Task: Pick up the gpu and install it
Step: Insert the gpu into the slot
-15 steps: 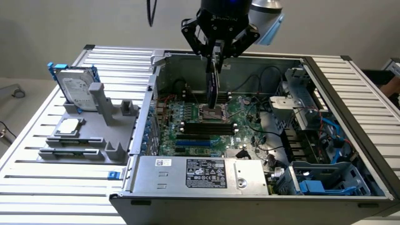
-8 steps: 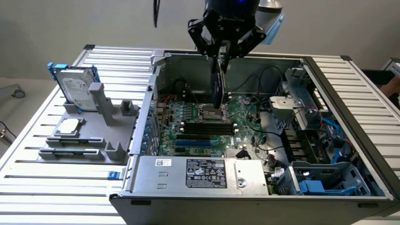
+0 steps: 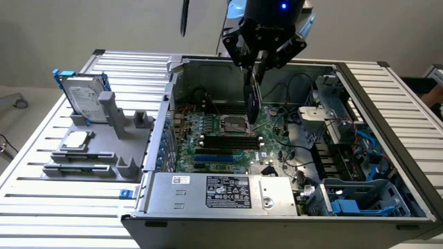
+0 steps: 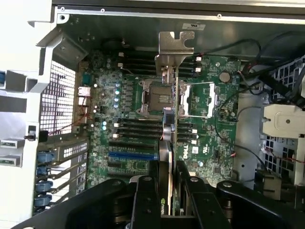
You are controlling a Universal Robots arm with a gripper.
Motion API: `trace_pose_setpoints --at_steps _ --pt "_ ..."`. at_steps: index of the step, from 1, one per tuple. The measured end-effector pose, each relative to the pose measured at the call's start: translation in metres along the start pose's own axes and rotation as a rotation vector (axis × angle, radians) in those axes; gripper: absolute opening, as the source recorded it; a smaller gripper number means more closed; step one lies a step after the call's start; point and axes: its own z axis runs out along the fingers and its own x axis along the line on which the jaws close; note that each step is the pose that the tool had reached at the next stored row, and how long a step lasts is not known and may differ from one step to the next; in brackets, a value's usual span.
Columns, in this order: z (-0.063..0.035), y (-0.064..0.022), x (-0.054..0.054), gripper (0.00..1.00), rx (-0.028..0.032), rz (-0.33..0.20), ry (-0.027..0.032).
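Pinched between the two black fingers of the gripper (image 3: 259,63) is the gpu (image 3: 252,101), gripped by its flat faces and hanging on edge inside the open computer case (image 3: 277,234). In the exterior view the card reaches down from the gripper over the middle of the motherboard (image 3: 215,151), and its lower end is near the processor socket (image 3: 233,123) and the black memory slots (image 3: 225,140). Whether it touches the board cannot be told.

In the wrist view the gripper (image 4: 167,193) clamps the gpu (image 4: 167,130) seen edge-on. Its silver bracket (image 4: 175,45) is at the end away from the fingers (image 4: 145,195). The card lines up over the green motherboard (image 4: 209,98), between the two halves of the opened socket (image 4: 150,95), with a blue slot (image 4: 133,155) off to one side.

Along the case's near wall lies the grey power supply (image 3: 221,193) with its black label. On the exterior view's left, outside the case, a grey holder (image 3: 90,158) sits on the slatted metal table (image 3: 55,207). It carries a hard drive (image 3: 84,98) standing in a blue frame and a small square silver chip (image 3: 78,137) lying flat.
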Motion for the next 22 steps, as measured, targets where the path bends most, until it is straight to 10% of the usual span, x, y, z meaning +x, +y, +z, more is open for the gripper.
trace_pose_setpoints --at_steps 16,22 --pt "0.0199 -0.0021 -0.001 0.26 0.0157 -0.288 0.0276" --pt "0.0223 -0.0024 -0.001 0.26 0.0235 -0.385 0.0199"
